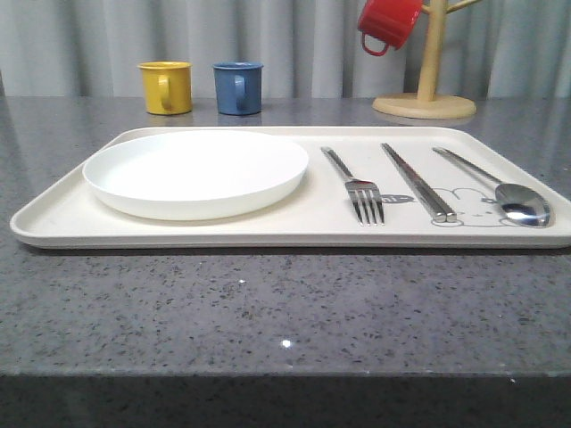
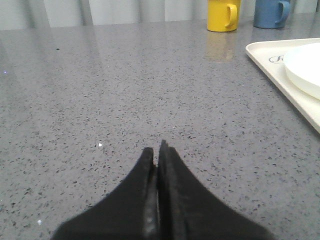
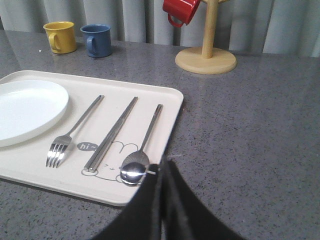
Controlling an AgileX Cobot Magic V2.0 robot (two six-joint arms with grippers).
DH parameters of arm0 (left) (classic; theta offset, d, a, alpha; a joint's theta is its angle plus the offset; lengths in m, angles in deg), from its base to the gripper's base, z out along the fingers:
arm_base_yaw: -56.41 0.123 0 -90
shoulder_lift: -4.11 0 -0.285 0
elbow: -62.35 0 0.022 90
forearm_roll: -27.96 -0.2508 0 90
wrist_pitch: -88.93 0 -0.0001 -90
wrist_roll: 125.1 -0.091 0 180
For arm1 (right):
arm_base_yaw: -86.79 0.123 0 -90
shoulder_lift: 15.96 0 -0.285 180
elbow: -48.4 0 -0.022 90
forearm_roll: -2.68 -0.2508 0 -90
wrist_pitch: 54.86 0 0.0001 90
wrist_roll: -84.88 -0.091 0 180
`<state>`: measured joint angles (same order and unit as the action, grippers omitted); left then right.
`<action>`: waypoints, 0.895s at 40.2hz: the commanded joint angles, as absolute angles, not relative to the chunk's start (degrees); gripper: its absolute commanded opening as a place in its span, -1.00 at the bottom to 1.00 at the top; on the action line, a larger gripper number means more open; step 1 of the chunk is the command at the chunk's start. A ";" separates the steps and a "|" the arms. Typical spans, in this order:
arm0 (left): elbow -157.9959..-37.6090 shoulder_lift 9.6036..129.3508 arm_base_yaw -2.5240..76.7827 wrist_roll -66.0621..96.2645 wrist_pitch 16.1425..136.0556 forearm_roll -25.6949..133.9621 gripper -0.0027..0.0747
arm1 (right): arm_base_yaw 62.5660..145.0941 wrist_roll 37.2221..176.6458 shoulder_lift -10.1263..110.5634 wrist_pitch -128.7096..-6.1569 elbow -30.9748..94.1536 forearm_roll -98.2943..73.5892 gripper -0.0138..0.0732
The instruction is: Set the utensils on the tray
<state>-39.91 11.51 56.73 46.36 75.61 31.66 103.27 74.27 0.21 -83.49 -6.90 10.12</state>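
Note:
The cream tray (image 1: 62,207) lies across the grey table. On its left half rests the round white plate (image 1: 195,172). To the right of the plate lie the silver fork (image 1: 355,185), the pair of chopsticks (image 1: 417,180) and the spoon (image 1: 500,190), side by side over the rabbit drawing. The right wrist view shows the tray (image 3: 165,131) with plate (image 3: 27,109), fork (image 3: 74,131), chopsticks (image 3: 112,133) and spoon (image 3: 143,144). My right gripper (image 3: 164,164) is shut and empty, at the tray's near right corner beside the spoon's bowl. My left gripper (image 2: 156,149) is shut and empty over bare table, left of the tray (image 2: 280,75).
A yellow mug (image 1: 166,86) and a blue mug (image 1: 238,86) stand behind the tray at the back left. A wooden mug tree (image 1: 426,100) at the back right carries a red mug (image 1: 386,23). The table's front edge runs close below the tray.

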 commanded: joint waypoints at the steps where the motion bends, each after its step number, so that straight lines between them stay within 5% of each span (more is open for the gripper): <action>1: -40.00 10.23 56.75 46.70 79.95 32.21 -0.98 | 103.25 74.63 0.79 -78.78 -5.41 10.47 -0.84; 36: -40.00 10.33 56.75 46.70 79.84 32.21 -0.98 | 103.16 74.63 0.79 -76.88 -6.15 13.36 -0.84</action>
<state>-39.91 11.51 56.73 46.36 75.54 31.66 103.27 74.27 0.21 -82.99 -6.99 11.07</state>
